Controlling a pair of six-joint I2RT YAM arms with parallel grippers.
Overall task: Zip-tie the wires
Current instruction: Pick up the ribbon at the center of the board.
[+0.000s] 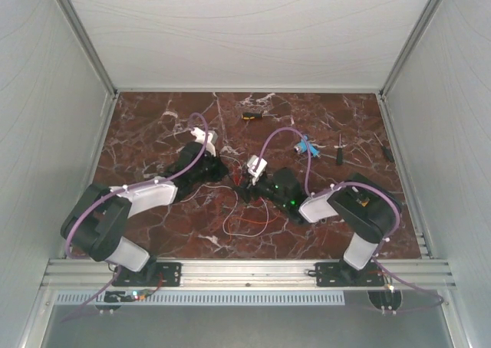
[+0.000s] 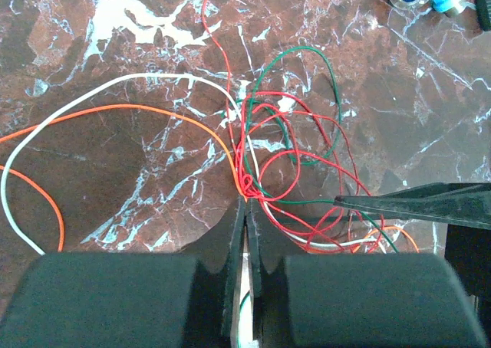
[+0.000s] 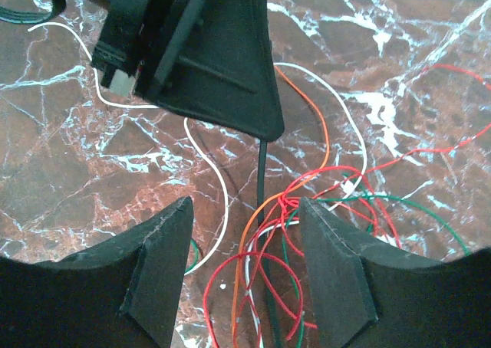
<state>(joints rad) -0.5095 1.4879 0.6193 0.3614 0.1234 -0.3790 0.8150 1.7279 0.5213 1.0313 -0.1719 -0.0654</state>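
While your left tool (image 3: 265, 133) clenched the zip tie (image 3: 261, 175) amid the wires (image 3: 288, 202), your right tool (image 3: 245, 206) stood released astride both, the strip's free end likely its next catch.

Wires (image 2: 249, 181): thin red, white, orange and green strands, loosely looped, bunched centrally, with loops trailing toward 9 o'clock. Zip tie (image 3: 262, 175): thin dark straight strip, lying 12-to-6 o'clock.

wires (image 2: 249, 181) at centre of table (image 1: 146, 129), small tool (image 1: 252, 116) behind them
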